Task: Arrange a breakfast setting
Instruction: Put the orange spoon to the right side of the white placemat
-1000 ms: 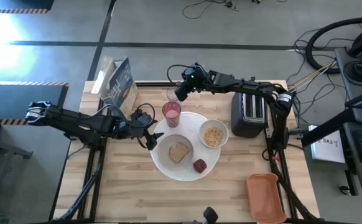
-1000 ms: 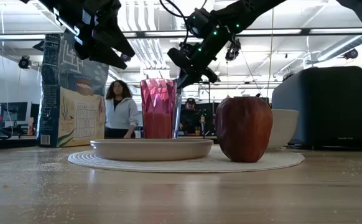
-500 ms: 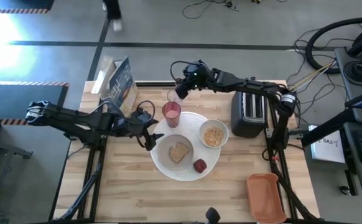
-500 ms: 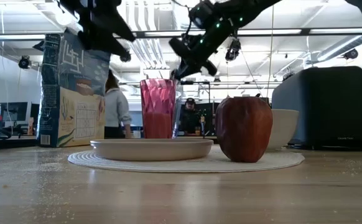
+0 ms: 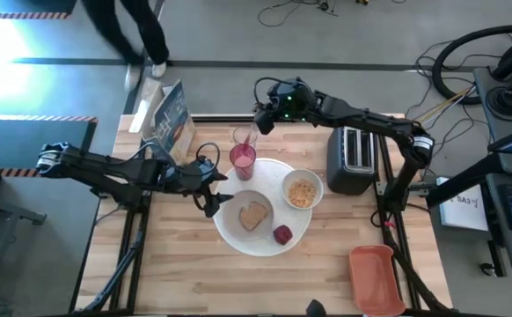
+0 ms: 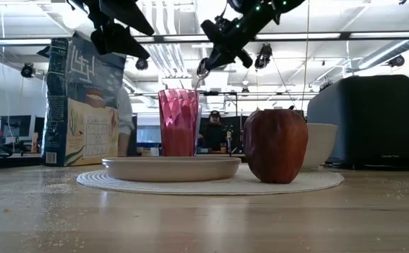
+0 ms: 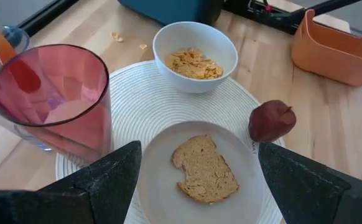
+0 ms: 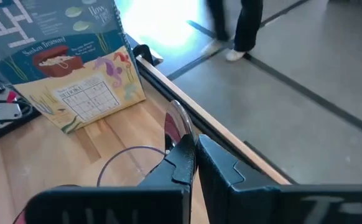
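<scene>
Pale wooden bench point(image 5: 194, 264) carries the breakfast items near its centre, with grey floor beyond where a person's legs point(image 5: 146, 35) pass the far edge. Large white round placemat point(image 5: 300, 231) lies mid-bench; on it sit the smaller pale plate point(image 5: 238, 224) bearing a bitten slice of brown toast point(image 5: 254, 214), a dark-red fruit point(image 5: 282, 234) near the front rim, and a small white bowl point(image 5: 303, 190) holding cereal flakes. Pink faceted tumbler point(image 5: 243, 160) stands upright at the placemat's far-left edge, with a clear glass point(image 5: 245, 136) just behind it. Black two-slot toaster point(image 5: 351, 160) stands to the right of the bowl, and an orange-red rectangular tray point(image 5: 376, 279) lies at the front right corner. Printed cardboard cereal box point(image 5: 168, 119) stands upright at the far left. Right pincer point(image 5: 261, 126) is raised above the clear glass, fingers closed on the orange-handled spoon point(image 8: 175, 124), whose metal bowl projects beyond the fingertips. Left pincer point(image 5: 214, 195) hovers at the placemat's left edge, fingers spread wide and holding nothing, with the toast between them in the left wrist view.
</scene>
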Action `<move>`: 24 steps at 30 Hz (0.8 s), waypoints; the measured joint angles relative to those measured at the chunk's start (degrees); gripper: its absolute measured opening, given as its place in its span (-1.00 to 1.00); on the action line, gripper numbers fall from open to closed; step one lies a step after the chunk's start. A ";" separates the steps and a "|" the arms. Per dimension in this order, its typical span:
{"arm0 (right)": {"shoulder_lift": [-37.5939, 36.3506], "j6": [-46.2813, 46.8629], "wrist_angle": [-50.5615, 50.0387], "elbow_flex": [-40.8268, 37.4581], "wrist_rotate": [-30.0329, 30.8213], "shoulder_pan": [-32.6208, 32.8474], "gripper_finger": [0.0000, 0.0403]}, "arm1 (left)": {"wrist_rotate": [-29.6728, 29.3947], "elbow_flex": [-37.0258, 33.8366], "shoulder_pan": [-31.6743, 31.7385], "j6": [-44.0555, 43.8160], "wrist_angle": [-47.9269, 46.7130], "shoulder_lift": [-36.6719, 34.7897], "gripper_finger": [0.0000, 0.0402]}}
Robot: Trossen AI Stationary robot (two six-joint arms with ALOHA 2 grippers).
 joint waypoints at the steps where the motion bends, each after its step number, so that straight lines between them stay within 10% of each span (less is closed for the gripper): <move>1: -0.44 -0.46 -0.04 0.00 0.01 0.00 -0.96 | 0.00 0.00 0.00 -0.18 0.24 0.23 0.53; 16: -9.71 -7.09 -6.68 0.00 -0.83 0.72 -0.96 | -13.57 -0.02 0.24 7.96 8.83 1.15 0.53; 24: -12.67 -10.67 -7.24 0.02 -11.83 4.83 -0.96 | -20.42 -0.04 0.24 17.34 18.75 3.39 0.53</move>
